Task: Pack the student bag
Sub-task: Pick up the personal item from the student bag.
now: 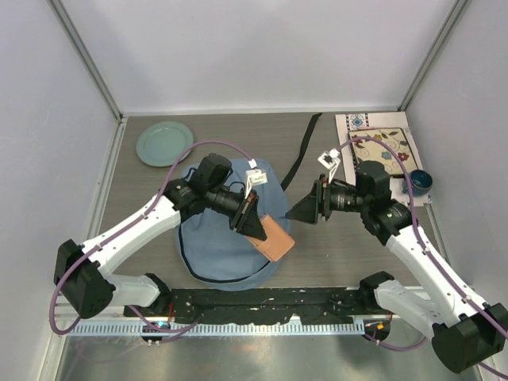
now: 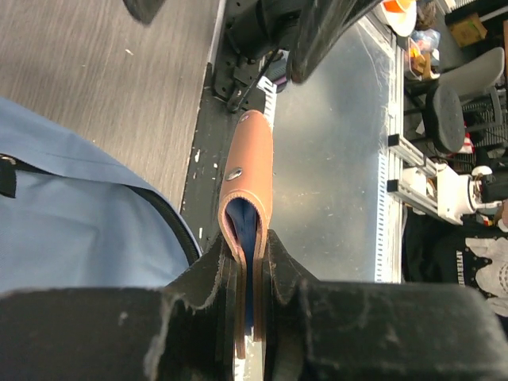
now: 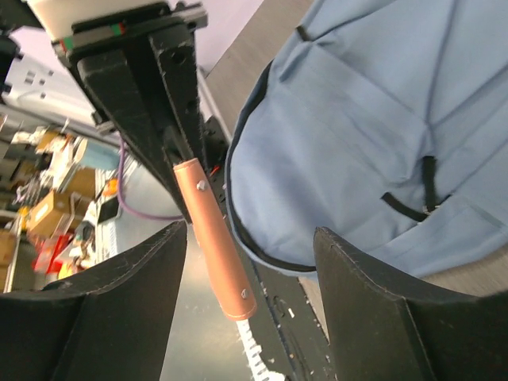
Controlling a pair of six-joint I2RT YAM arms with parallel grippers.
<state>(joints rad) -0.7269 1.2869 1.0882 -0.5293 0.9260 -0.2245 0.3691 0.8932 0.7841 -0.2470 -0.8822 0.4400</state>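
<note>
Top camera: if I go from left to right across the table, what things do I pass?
Plate → bag → right hand → bowl

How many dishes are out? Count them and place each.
2. Green plate, far left; small blue bowl, right, at the edge of the patterned mat. Others could hide under the bag.
</note>
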